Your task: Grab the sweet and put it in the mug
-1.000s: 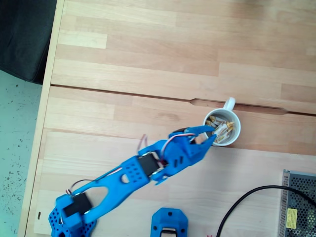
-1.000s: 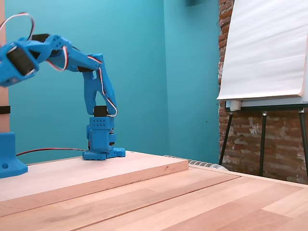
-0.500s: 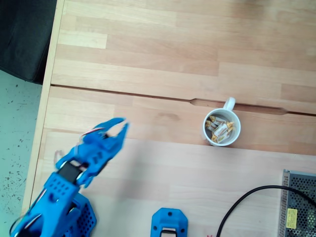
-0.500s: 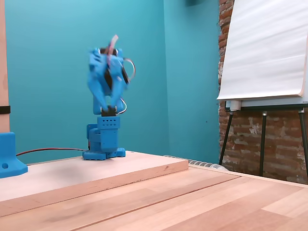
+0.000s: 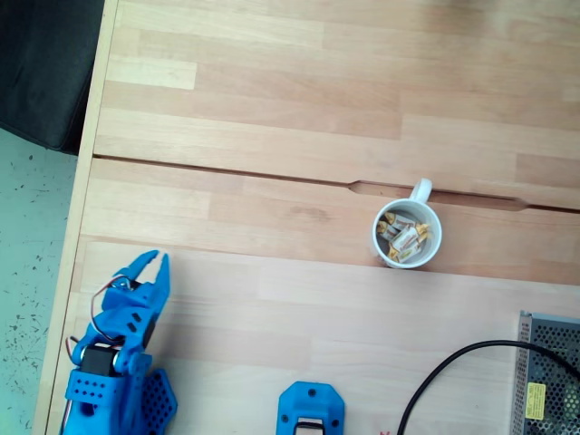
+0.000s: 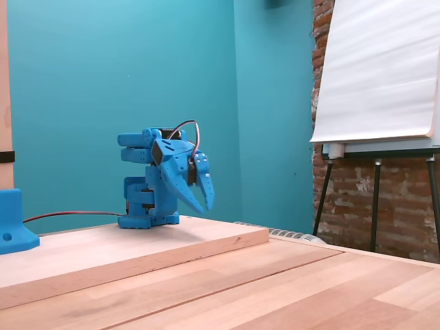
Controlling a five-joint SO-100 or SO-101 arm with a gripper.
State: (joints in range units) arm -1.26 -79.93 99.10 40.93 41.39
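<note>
One fixed view looks straight down from well above the wooden table [image 5: 299, 136], taking in its left edge, a strip of floor and the mug [image 5: 407, 234] right of centre. Another fixed view sits low — near the tabletop [image 6: 227, 289] — facing level across it toward a teal wall [image 6: 82, 82]. Both share the folded blue arm [image 5: 113, 358] — lower left from above, mid-distance left of centre [image 6: 161, 179] from the side.

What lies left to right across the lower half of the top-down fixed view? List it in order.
Gripper → blue block at the bottom edge → mug holding several sweets → black cable → metal mesh box at the right edge.
</note>
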